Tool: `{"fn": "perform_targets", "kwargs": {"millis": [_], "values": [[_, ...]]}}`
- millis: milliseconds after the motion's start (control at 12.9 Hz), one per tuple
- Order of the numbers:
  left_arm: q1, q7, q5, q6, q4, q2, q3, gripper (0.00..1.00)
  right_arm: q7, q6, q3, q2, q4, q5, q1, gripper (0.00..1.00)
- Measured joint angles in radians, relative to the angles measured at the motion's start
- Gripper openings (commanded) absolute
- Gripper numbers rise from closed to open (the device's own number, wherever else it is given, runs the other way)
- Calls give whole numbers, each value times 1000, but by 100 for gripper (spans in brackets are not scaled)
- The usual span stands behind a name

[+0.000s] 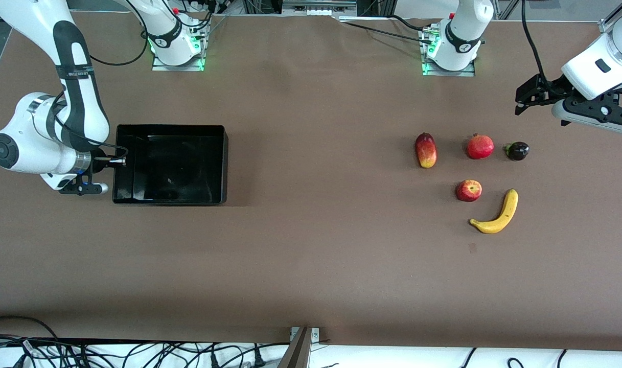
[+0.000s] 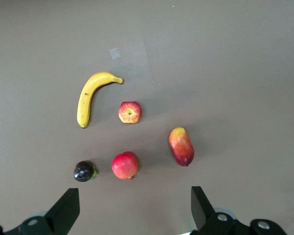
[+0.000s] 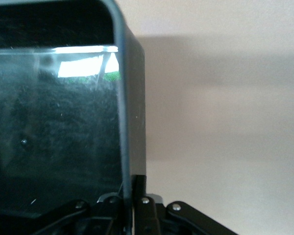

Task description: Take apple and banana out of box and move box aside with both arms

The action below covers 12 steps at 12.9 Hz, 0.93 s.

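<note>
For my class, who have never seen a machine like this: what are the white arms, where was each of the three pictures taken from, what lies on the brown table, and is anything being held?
These are two white jointed robot arms, each ending in a two-finger gripper. The wide picture comes from a high camera facing them; the other two come from cameras on the arms' wrists.

The right gripper is shut on the wall of the glossy black open-top box; its wrist view shows that wall pinched between the fingers.

The left gripper is open, holds nothing and hangs over the table near the fruit. Its wrist view looks down on five fruits: a curved yellow banana, a small red-and-yellow apple, an oblong red-yellow fruit, a round red fruit and a dark purple one. All five lie apart on the brown table, toward the left arm's end.
</note>
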Motion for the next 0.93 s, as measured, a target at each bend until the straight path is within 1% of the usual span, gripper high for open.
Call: {"fn": "perform_targets", "kwargs": {"millis": [155, 310, 466, 698, 853, 931], "values": [[0, -34, 0, -2, 36, 35, -9, 100, 0, -9, -2, -8, 2, 0, 0, 100], [1, -41, 0, -3, 52, 75, -9, 100, 0, -89, -4, -26, 48, 0, 0, 100], [1, -41, 0, -4, 60, 91, -11, 100, 11, -264, -14, -42, 181, -4, 1, 100], [1, -41, 0, -23, 70, 91, -13, 100, 77, -583, -18, -64, 460, -51, 8, 100], [1, -41, 0, -33, 72, 91, -13, 100, 93, -707, -18, -75, 596, -58, 17, 100], [1, -41, 0, -39, 72, 91, -13, 100, 93, -758, -18, -77, 647, -60, 17, 100]]}}
